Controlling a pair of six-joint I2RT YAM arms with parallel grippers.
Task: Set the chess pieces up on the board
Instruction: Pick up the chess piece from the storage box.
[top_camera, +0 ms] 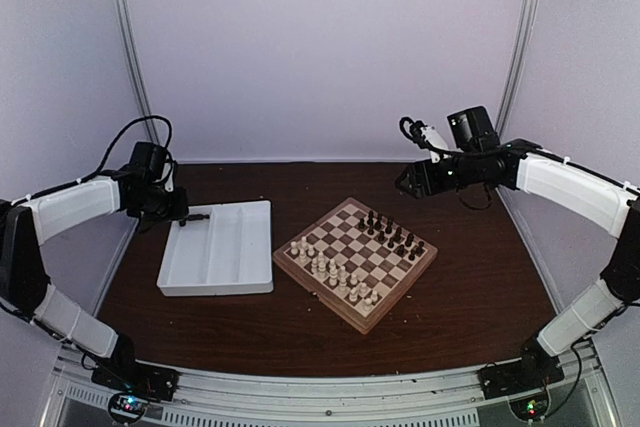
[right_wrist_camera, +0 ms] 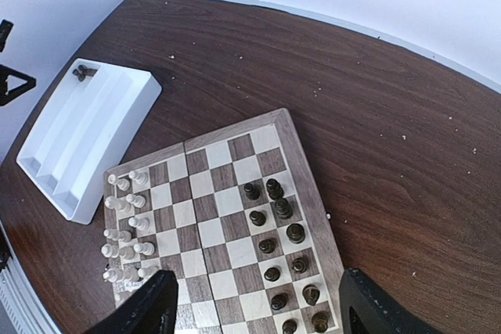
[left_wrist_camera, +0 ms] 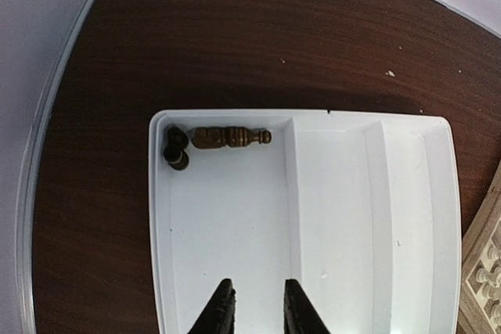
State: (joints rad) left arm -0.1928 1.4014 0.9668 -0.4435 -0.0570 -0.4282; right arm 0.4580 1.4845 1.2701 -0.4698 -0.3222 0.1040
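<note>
Close to finished, by the look of it. On the board (top_camera: 355,262), centre of the top view: dark chess pieces (right_wrist_camera: 282,208) standing in two rows along its right side, cream pieces (right_wrist_camera: 138,223) ranked opposite. Left to do: a tall dark piece (left_wrist_camera: 229,138) lying on its side, plus one or two small ones (left_wrist_camera: 178,160), in the upper-left corner of the white tray (left_wrist_camera: 337,217). Left gripper (left_wrist_camera: 253,310) above the tray, fingers slightly parted, holding nothing; right gripper (right_wrist_camera: 258,310) spread wide over the board, empty.
</note>
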